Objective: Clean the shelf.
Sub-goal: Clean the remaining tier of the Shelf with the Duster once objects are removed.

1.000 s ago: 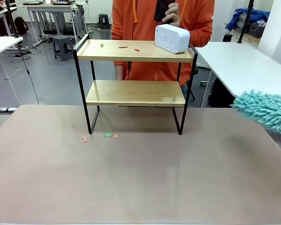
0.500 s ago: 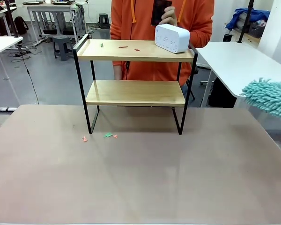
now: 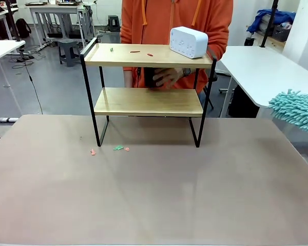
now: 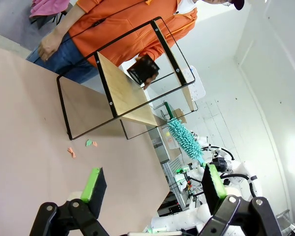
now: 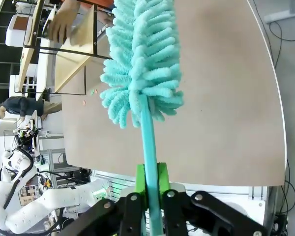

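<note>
Status: cleaning not begun, by my reading. The shelf (image 3: 143,56) stands upper centre of the front view, on the far part of the desk (image 3: 154,205), all four legs down.

- Top board: three small scraps (image 3: 135,51) on its left half, a white box (image 3: 189,42) at its right end.
- Lower board: looks bare.
- Desk scraps (image 3: 118,148): a few bits lie just in front of the shelf's left legs.

The duster (image 3: 297,110) hangs at the right edge of the frame, well apart from the shelf, roughly level with the lower board. The right end effector (image 5: 150,184) is clamped on the duster's handle, with the head pointing away from the wrist. The left end effector (image 4: 154,184) has its fingers wide apart with nothing between them, and is over the desk short of the shelf.

Left to do: all of it. The top-board scraps must come off, and likely the desk scraps after.

Room:
- The desk between duster and shelf is open.
- The front edge of the top board is free.
- Its left end has a raised black rail (image 3: 90,44), so scraps pushed that way would probably catch.
- The white box closes off the right end.
- A person's hand (image 3: 167,77) holds a dark object (image 4: 143,69) between the boards at the back. I would keep the duster out of that gap for now.
</note>
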Motion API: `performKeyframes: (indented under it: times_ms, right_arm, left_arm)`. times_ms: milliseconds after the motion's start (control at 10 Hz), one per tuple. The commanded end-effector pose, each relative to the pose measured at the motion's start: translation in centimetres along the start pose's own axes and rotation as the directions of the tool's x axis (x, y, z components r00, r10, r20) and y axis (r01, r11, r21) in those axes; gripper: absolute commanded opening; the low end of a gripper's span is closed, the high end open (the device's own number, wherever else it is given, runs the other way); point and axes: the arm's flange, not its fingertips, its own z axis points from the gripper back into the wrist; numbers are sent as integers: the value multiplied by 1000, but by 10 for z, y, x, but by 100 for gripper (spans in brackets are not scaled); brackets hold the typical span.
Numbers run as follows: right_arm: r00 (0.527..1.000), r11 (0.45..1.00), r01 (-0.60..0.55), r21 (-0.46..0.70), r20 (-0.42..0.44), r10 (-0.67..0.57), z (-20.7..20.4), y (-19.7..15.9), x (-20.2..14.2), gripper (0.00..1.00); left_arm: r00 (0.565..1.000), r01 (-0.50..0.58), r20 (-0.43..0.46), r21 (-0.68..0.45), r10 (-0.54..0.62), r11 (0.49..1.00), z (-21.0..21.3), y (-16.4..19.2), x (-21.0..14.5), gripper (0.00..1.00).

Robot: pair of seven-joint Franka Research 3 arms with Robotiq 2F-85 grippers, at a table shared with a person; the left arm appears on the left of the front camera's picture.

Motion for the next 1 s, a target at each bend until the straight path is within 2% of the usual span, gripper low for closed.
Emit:
performKeyframes:
  times_ms: [0, 900]
  right_arm:
    - [1000, 1000, -4, 4, 1, 4, -1, 3, -3, 12]
    - [1000, 1000, -4, 4, 1, 4, -1, 3, -3, 12]
  left_arm:
    - [1000, 17, 3, -12, -17, 1000, -2, -3, -6, 100]
    - [1000, 17, 3, -12, -17, 1000, -2, -3, -6, 100]
